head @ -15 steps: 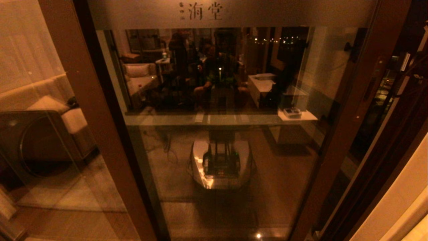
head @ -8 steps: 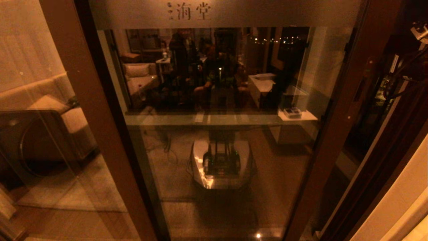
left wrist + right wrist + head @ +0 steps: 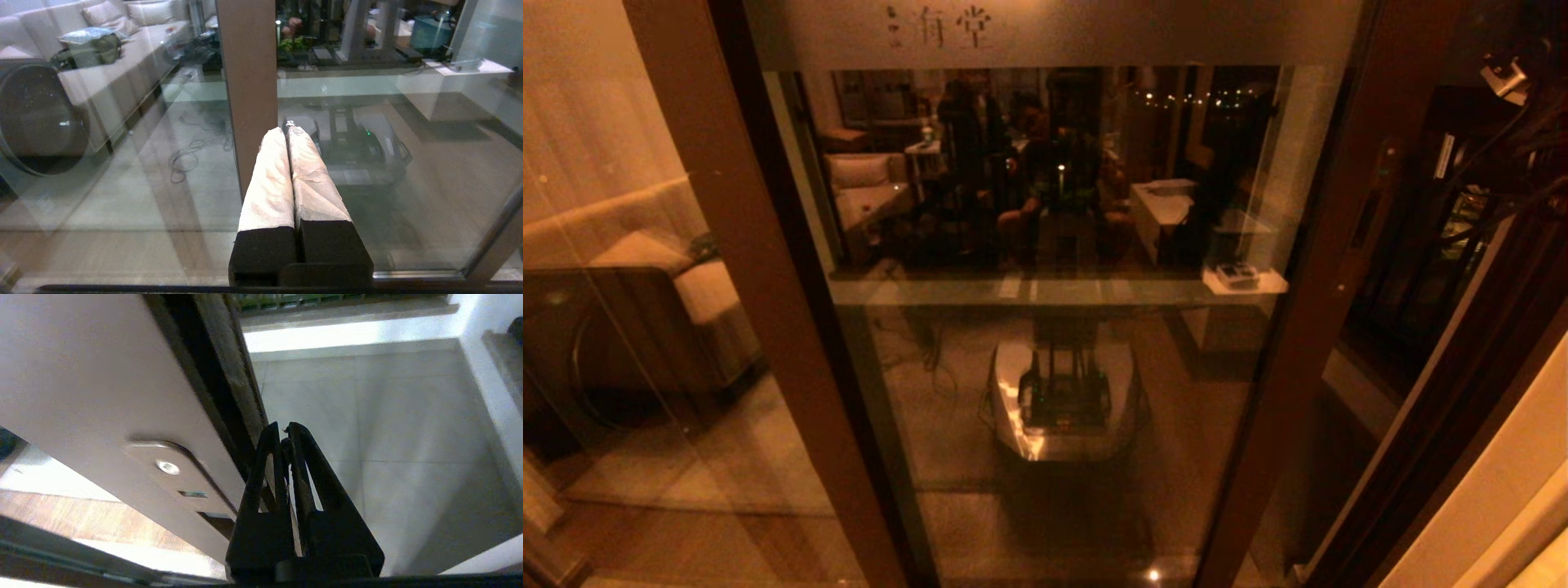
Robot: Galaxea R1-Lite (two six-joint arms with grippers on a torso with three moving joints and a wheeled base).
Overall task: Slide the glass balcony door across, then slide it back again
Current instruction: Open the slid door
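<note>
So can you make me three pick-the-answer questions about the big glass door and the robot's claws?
1. The right claw is:
A. beside the handle-side edge of the brown-framed glass sliding door
B. on a sofa
C. inside a drawer

2. The door's frame is:
A. blue
B. brown
C. green

3. The left claw is:
A. wide open
B. holding a cup
C. shut

Answers: 1 A, the right wrist view shows it by the stile edge near the handle plate. 2 B, the frame looks brown. 3 C, its white-wrapped fingers press together.
</note>
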